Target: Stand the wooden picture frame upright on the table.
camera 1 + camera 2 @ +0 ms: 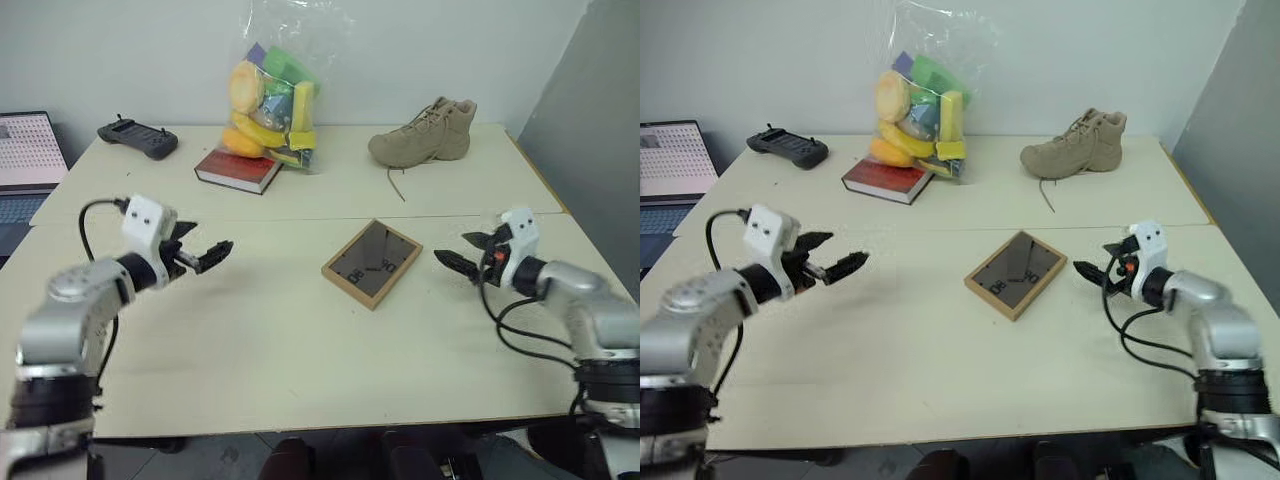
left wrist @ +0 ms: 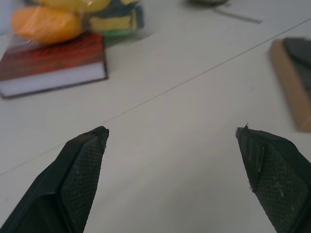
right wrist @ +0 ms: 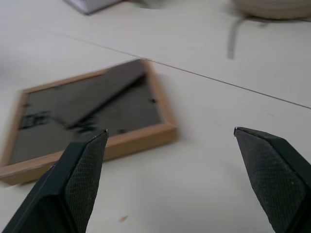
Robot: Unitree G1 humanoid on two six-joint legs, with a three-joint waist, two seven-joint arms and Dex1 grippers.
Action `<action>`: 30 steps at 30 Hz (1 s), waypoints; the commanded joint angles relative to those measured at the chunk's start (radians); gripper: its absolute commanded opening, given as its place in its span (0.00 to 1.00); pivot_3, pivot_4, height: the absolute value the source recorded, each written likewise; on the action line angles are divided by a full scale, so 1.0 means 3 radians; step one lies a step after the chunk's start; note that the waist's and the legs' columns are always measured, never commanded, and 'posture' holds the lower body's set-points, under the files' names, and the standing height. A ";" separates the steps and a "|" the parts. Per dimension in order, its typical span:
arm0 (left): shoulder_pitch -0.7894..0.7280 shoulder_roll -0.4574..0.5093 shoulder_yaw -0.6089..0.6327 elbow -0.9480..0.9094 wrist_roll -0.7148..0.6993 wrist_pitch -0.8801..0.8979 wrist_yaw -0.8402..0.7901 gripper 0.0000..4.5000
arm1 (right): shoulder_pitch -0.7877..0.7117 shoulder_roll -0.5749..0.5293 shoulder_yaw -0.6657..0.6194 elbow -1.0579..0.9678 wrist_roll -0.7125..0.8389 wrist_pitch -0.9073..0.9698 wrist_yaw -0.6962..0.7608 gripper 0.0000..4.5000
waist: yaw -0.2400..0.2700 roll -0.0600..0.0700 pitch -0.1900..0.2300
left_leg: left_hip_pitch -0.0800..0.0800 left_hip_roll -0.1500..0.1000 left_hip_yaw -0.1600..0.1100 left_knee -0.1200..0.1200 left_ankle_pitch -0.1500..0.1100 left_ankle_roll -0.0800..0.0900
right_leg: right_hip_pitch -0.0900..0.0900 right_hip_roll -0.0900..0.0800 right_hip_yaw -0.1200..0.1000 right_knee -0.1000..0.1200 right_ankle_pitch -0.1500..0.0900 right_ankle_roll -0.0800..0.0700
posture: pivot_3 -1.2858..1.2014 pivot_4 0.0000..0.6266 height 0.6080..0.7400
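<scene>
Currently, left to right: laptop [image 1: 25, 160] at the far left edge; black controller [image 1: 138, 138] beyond the left gripper [image 1: 205, 255], whose fingers stand wide apart and empty above the table [image 1: 250, 350]. Red book [image 1: 238, 169] and a clear bag of coloured items [image 1: 272, 100], further ahead of that gripper. Wooden picture frame [image 1: 372, 262], lying flat, dark back up, between the two grippers, nearer the right one. Tan boot [image 1: 425, 135] beyond it. Right gripper [image 1: 458, 258], fingers spread wide, empty, just beside the frame.
</scene>
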 commanded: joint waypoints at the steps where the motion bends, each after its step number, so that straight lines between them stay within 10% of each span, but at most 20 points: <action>1: -0.0164 0.0154 -0.0192 0.0203 0.0056 -0.0058 -0.0356 1.00 | -0.0004 -0.0232 0.0137 -0.0062 0.0018 0.0022 0.0345 0.98 | -0.0003 -0.0001 0.0000 | 0.0000 0.0000 0.0001 0.0000 0.0000 0.0001 | 0.0000 0.0000 0.0001 0.0001 0.0000 0.0000 | 0.52 0.24 1.00; 8: -0.0603 -0.0172 -0.0497 0.0808 0.0519 -0.0615 -0.0115 1.00 | -0.0119 -0.0119 0.0152 0.0206 -0.0351 -0.0152 -0.0216 0.94 | 0.0005 -0.0002 0.0001 | -0.0004 0.0001 0.0000 0.0003 -0.0001 0.0001 | -0.0002 0.0000 0.0000 0.0002 0.0000 0.0000 | 0.52 0.24 1.00; 26: -0.0860 -0.1779 -0.1079 0.1675 0.1312 -0.1424 0.0866 0.18 | -0.0543 0.0953 0.0640 0.1075 -0.1166 -0.0713 -0.1227 0.02 | 0.0003 -0.0005 -0.0002 | -0.0026 -0.0002 0.0012 0.0013 0.0004 -0.0007 | -0.0023 -0.0004 0.0010 0.0008 0.0003 0.0003 | 0.52 0.24 1.00; 30: -0.0719 -0.1774 -0.1152 0.1468 0.1329 -0.1300 0.0807 0.01 | -0.0661 0.1109 0.0705 0.1221 -0.1201 -0.0790 -0.1177 0.00 | -0.0032 -0.0004 -0.0003 | -0.0028 -0.0001 0.0013 0.0012 0.0005 -0.0009 | -0.0027 -0.0003 0.0011 0.0009 0.0003 0.0003 | 0.52 0.24 1.00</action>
